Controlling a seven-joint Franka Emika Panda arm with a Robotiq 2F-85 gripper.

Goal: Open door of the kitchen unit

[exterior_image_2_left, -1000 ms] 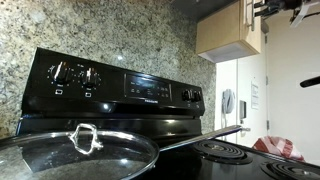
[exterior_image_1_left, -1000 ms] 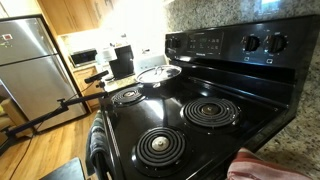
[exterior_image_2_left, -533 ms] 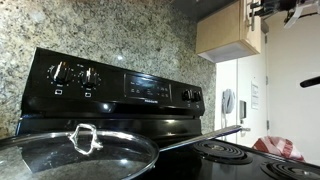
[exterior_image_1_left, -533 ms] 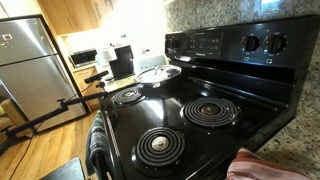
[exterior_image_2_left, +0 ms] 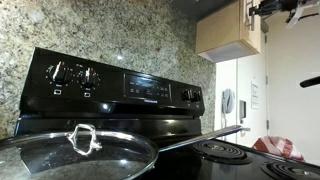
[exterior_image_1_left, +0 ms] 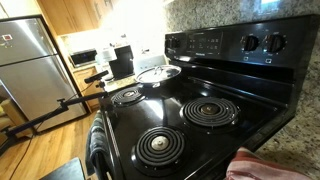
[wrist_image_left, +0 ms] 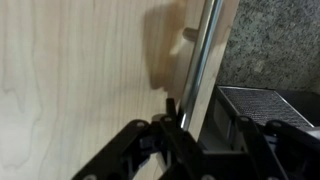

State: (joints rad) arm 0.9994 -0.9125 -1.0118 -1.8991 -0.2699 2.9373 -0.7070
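Note:
In the wrist view a pale wooden cabinet door (wrist_image_left: 80,80) fills the left side, with a vertical metal bar handle (wrist_image_left: 200,60) along its right edge. My gripper (wrist_image_left: 207,114) straddles that handle. The left finger (wrist_image_left: 170,108) stands right beside the bar, while the right finger (wrist_image_left: 245,125) is still apart from it, so the jaws are half closed and not clamped. In an exterior view the gripper (exterior_image_2_left: 275,8) shows at the top right corner, next to the wooden wall cabinet (exterior_image_2_left: 228,30). The arm is out of sight elsewhere.
A black stove (exterior_image_1_left: 200,110) with coil burners stands below, and a glass-lidded pan (exterior_image_2_left: 75,155) sits on it. Granite backsplash (exterior_image_2_left: 110,35) runs behind. A steel fridge (exterior_image_1_left: 30,65) stands far off, a red cloth (exterior_image_1_left: 265,165) lies on the counter, and a metal grille (wrist_image_left: 265,100) is right of the handle.
In the exterior view the gripper at the top right corner has barely shifted. The stove, pan and cloth have not moved.

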